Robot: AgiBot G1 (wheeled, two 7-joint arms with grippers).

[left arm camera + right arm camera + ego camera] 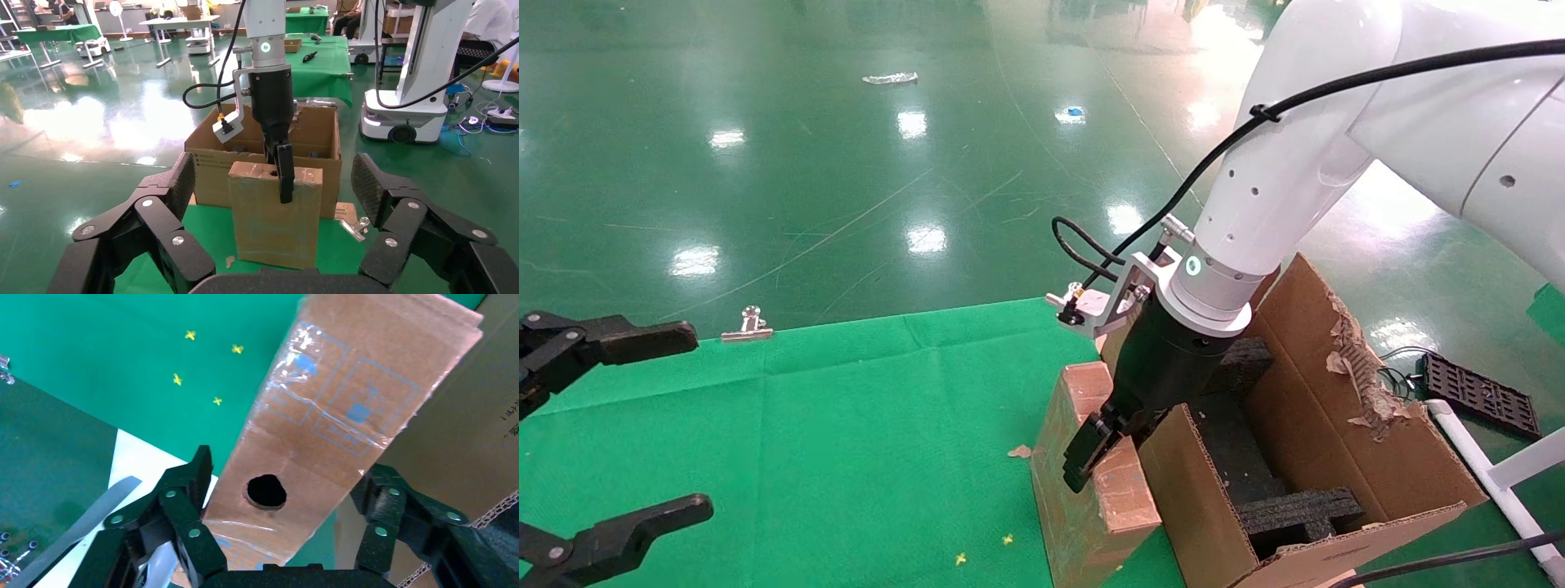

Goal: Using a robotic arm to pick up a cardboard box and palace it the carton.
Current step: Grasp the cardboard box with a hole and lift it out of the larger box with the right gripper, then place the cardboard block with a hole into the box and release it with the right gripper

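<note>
Right claw straddled the upright cardboard box's narrow top, fingers not visibly clamped, carton just beside; left claw hung wide.

Cardboard box: slim, flat, brown, worn, taped; stands upright on its narrow end at the right edge of the green tabletop, round hole in its top narrow face. Carton: large, corrugated, open-topped, just beside the box at the right; one flap torn ragged; black foam blocks inside.
</note>
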